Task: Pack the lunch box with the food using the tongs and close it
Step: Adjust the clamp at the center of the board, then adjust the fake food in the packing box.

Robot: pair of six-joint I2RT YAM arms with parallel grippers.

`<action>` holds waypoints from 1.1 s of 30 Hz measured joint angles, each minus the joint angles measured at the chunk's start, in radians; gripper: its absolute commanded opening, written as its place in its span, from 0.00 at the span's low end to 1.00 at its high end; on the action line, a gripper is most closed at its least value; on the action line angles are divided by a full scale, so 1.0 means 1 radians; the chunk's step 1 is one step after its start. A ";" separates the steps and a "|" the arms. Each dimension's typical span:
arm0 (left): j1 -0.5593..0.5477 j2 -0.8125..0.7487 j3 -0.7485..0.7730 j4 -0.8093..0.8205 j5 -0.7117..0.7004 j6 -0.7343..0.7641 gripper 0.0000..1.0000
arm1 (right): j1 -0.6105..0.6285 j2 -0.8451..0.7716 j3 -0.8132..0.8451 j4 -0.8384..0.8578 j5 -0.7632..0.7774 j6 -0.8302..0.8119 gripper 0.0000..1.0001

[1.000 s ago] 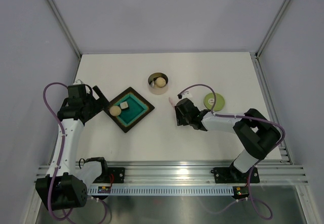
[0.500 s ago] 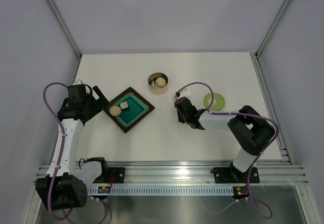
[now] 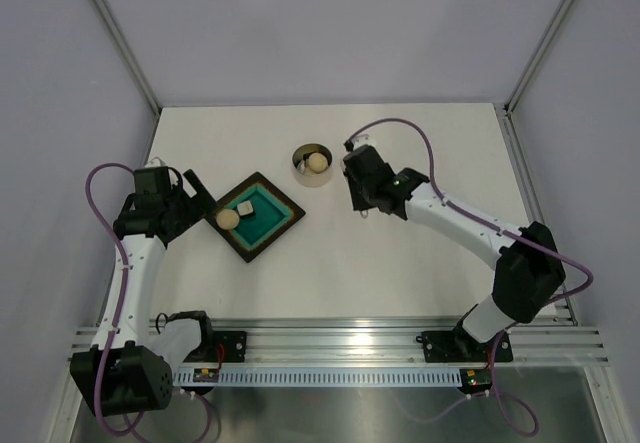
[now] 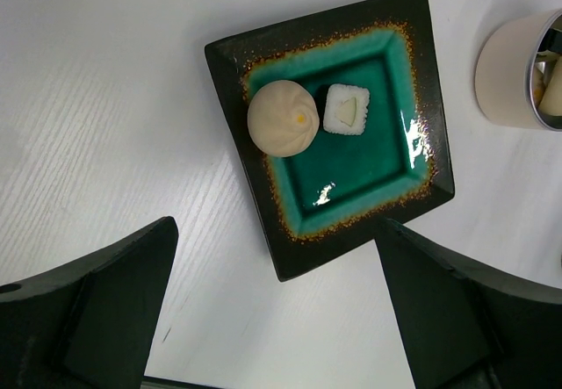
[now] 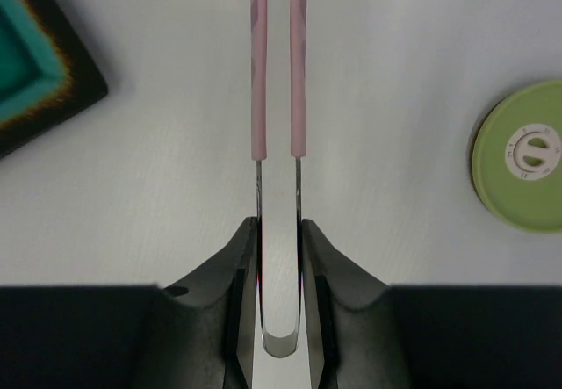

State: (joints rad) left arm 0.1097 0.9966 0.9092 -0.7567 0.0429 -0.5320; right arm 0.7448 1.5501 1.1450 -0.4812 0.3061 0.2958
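Top view, lunch box (image 3: 298,163): set on the table (image 3: 380,273) just beyond the tray (image 3: 274,234), packed ball (image 3: 317,162) inside; lid not seen here
Top view, hands: left hand (image 3: 192,203) spread wide beside the tray, nothing held; right hand (image 3: 360,185) near the lunch box
Left wrist view, food: loose ball (image 4: 281,118) touching the cube (image 4: 346,109) in the tray
Right wrist view, tongs (image 5: 257,82): clenched at the bend by the right hand, arms nearly parallel, tips cut off by the frame; lid (image 5: 518,156) well apart
Risk: the loose ball could be squeezed out and dropped — thin tips on a round shape; the tongs could twist in the grip
Count: two balls, one cube — one lunch box, one lid, one tongs, one tray
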 measured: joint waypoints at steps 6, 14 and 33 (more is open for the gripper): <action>0.000 0.000 0.000 -0.001 0.007 0.000 0.99 | -0.012 0.109 0.455 -0.244 -0.087 -0.016 0.00; 0.000 -0.019 0.000 -0.007 0.011 0.000 0.99 | -0.032 0.310 0.629 -0.366 -0.135 -0.019 0.00; 0.001 -0.031 0.000 -0.009 0.016 0.002 0.99 | -0.068 0.406 0.631 -0.397 -0.151 -0.019 0.00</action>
State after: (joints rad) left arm 0.1104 0.9661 0.9092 -0.7658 0.0589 -0.5297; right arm 0.6769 1.9560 1.7763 -0.8783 0.1547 0.2768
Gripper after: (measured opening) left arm 0.987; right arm 0.290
